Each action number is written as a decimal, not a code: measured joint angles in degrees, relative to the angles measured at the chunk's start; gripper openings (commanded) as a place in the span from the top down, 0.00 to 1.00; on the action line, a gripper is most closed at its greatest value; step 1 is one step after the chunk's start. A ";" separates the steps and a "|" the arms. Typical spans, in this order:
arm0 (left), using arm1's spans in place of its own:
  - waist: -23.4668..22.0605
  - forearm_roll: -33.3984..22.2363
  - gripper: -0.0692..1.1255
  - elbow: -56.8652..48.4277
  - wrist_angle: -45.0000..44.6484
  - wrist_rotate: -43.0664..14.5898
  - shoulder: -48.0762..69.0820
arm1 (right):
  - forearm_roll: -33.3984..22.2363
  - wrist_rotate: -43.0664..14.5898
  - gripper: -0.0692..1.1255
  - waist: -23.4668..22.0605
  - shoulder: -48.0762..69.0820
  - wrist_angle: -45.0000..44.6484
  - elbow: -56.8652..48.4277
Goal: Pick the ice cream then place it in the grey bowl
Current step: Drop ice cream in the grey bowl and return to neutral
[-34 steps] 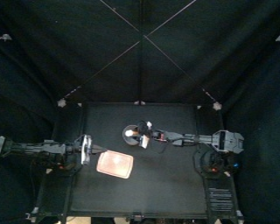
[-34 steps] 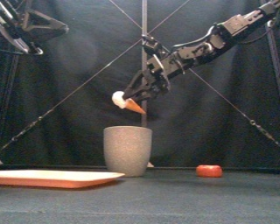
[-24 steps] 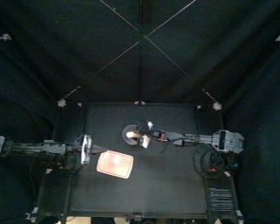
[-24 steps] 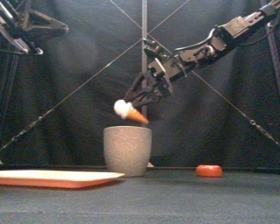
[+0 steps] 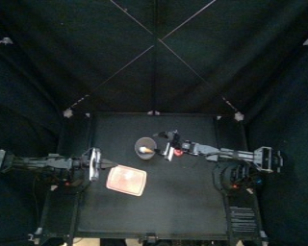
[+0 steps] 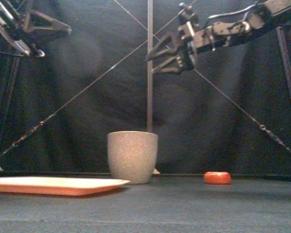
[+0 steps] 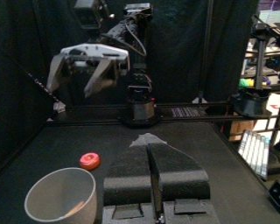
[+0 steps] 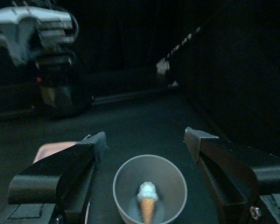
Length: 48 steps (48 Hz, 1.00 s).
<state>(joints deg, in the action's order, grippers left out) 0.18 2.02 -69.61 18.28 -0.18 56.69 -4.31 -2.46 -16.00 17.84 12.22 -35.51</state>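
Table (image 5: 183, 207): black.
Pink tray (image 6: 57, 186): flat, front-left.
Grey bowl (image 6: 132, 156): upright, mid-table, right of tray, apart from it.
Right gripper (image 8: 146, 140): high above bowl, jaws spread wide, empty.
Left gripper (image 7: 152, 140): raised at table's left, jaws pressed together, empty.
Small red toy (image 6: 216, 177): right of bowl.
Ice cream (image 8: 146, 198): inside bowl.

— What lies beneath the left fingers (image 7: 129, 175)?
— A small, flat black table (image 5: 183, 207), matt and bare-topped there; it runs on ahead of them to its far edge.
— And beyond that edge?
— A black cloth curtain (image 7: 178, 52) hanging in long folds; off to one side of the fingers the booth opens onto a lit room (image 7: 276, 105).
— Any light inside?
— Little; the tall black back curtain (image 5: 138, 86) is dark throughout; the tabletop shows only a faint sheen.
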 measured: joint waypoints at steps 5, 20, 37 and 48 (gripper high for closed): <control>0.00 0.09 0.98 -0.09 -0.09 0.00 -0.09 | 0.09 -0.35 0.08 2.29 8.88 1.41 -5.27; 0.09 0.09 0.98 -0.18 -0.09 0.00 0.00 | 1.14 -0.62 0.08 16.00 30.94 2.37 -19.07; 0.09 0.09 0.98 -0.35 0.00 0.00 0.09 | 3.52 -0.53 0.08 22.50 36.74 2.37 -24.87; 0.35 0.09 0.98 -0.35 0.00 0.00 0.44 | 3.52 -0.35 0.08 22.76 38.85 2.37 -27.51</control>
<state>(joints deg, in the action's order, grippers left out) 0.53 2.11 -69.96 18.28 -0.18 57.13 -0.79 -2.81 6.77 56.69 14.59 -63.02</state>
